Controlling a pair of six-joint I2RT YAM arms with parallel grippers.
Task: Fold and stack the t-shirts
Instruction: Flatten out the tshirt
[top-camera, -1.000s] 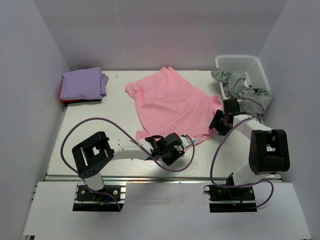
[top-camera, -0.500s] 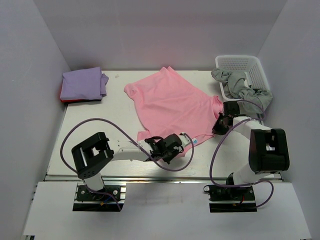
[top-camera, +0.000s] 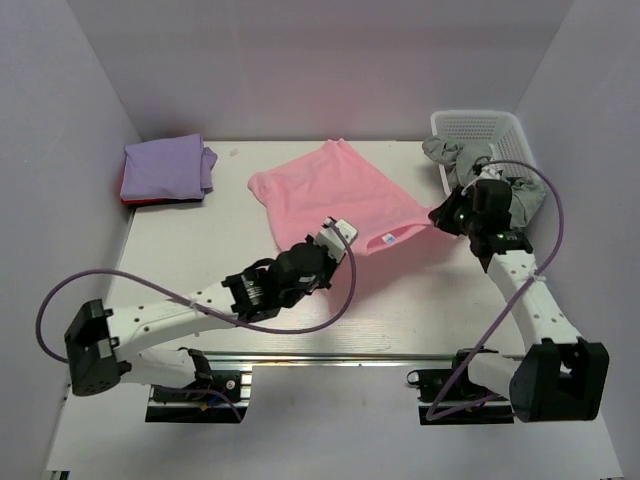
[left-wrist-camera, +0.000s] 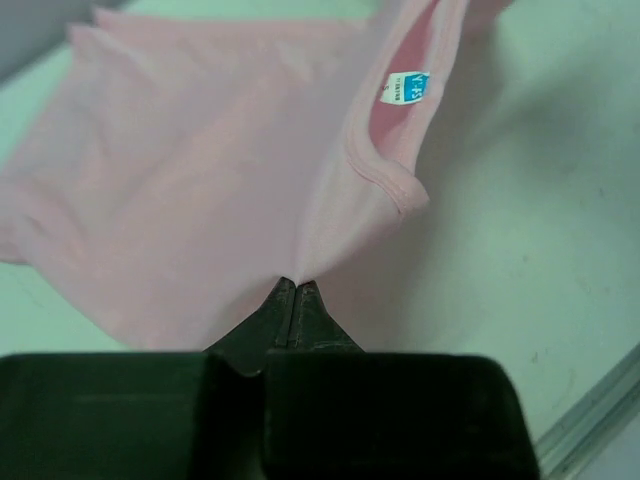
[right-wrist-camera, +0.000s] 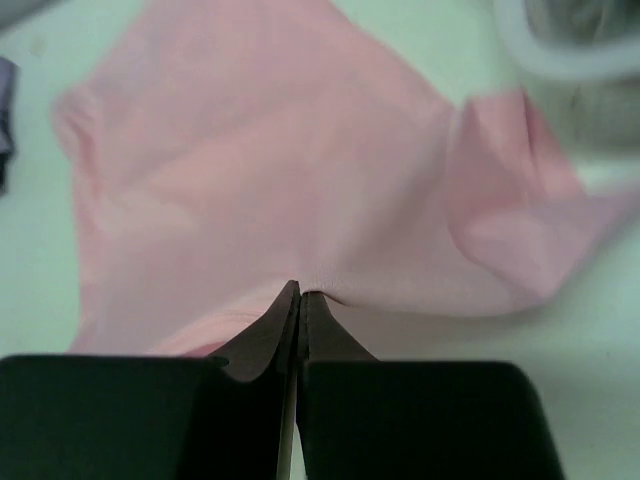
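You have one label to look at: a small white neck label (left-wrist-camera: 405, 88) with blue print, inside the collar of the pink shirt (left-wrist-camera: 180, 180). Its characters are too blurred to read. In the top view the label (top-camera: 386, 240) is only a pale speck. No other writing is legible.

The pink shirt (top-camera: 335, 195) is soft, matt cloth in a fine, smooth knit. A ribbed band runs round the collar (left-wrist-camera: 385, 175), and the label (left-wrist-camera: 405, 88) looks smooth — woven or printed, I cannot tell. The folded lavender shirt (top-camera: 165, 168) is the same dull cloth. The basket (top-camera: 478, 121) is white plastic lattice with grey cloth (top-camera: 465, 160) in it. The table (top-camera: 190, 250) is white, smooth and matt. The left gripper (left-wrist-camera: 296, 292) and right gripper (right-wrist-camera: 299, 295) look like matt black plastic.
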